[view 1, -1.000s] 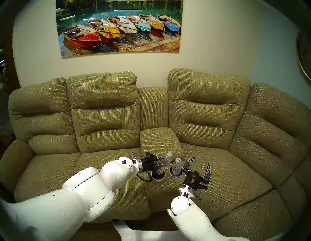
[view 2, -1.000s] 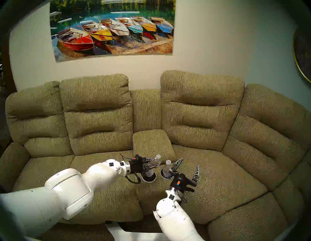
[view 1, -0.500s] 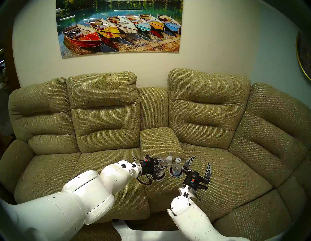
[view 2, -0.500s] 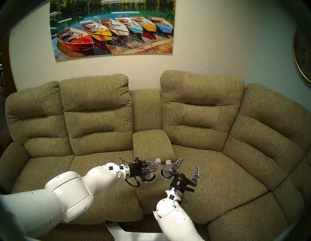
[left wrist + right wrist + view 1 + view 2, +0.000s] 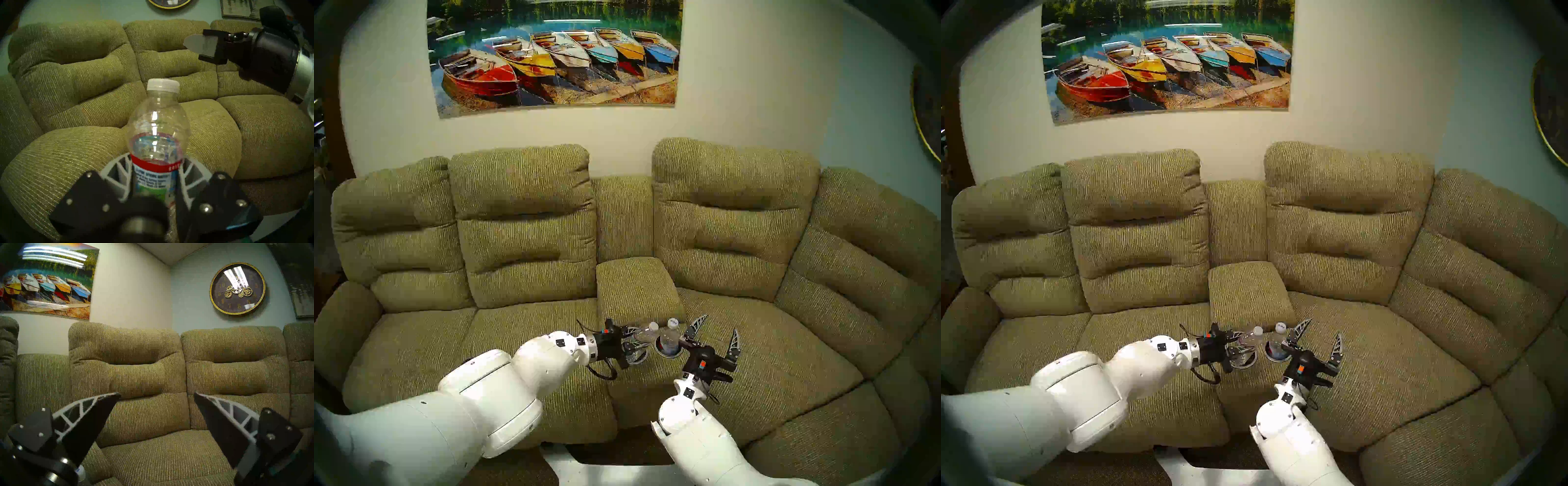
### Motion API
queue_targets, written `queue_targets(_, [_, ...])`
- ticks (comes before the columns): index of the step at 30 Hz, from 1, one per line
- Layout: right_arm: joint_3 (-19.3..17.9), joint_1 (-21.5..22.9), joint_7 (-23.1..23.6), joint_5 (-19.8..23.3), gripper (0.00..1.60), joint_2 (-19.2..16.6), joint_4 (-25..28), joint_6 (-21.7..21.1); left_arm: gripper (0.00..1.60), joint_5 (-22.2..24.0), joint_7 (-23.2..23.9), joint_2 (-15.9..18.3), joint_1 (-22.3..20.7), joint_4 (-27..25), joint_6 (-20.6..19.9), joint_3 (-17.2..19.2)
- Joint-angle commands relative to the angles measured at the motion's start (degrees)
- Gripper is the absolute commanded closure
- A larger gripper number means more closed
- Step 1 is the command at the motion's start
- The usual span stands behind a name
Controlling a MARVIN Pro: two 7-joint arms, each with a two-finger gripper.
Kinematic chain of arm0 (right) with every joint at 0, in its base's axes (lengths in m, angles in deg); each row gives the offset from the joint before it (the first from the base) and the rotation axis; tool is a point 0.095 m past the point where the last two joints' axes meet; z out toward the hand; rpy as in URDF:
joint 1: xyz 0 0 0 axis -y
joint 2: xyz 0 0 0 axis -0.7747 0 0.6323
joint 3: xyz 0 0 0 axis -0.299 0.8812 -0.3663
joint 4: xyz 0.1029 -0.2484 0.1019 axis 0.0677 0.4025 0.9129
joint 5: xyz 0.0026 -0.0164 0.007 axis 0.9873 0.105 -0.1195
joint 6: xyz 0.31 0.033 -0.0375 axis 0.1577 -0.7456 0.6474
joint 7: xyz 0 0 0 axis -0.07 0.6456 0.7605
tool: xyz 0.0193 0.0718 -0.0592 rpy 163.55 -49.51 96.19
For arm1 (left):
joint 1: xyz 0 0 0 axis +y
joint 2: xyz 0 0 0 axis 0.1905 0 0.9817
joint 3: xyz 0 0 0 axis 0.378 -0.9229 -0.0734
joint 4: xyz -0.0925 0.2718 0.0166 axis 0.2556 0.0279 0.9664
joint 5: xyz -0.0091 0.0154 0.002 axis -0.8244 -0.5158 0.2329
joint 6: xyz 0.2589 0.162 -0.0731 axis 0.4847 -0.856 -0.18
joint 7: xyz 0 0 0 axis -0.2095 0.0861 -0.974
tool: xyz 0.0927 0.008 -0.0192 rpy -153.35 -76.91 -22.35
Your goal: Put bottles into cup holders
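- Olive corded sofa [image 5: 524, 217] fills the room, with its centre console [image 5: 638, 281] carrying both cup holders.
- Right cup holder [image 5: 669, 353] already has a bottle [image 5: 670, 337] standing upright in it; that half looks done.
- Right gripper [image 5: 714, 334] hangs just beside it, jaws spread wide and empty.
- Left gripper [image 5: 634, 337] is clamped on the red-banded bottle [image 5: 157, 135], tilted over the left cup holder [image 5: 636, 357]; its base seems partly in, though it's hard to see.
- Left to do: straighten, seat, let go.
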Motion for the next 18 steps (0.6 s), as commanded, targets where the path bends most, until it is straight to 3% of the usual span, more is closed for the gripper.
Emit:
queue_targets(1, [0.0,0.3,0.0,0.0,0.0,0.0,0.5,0.1,1.6,-0.3,-0.3,-0.3,-0.4,-0.7,1.7,-0.2])
queue_targets(18, [0.0,0.3,0.1,-0.1,0.0,0.0,0.5,0.2,1.6,-2.1,-1.7,-0.3,-0.4,-0.7,4.0,-1.0])
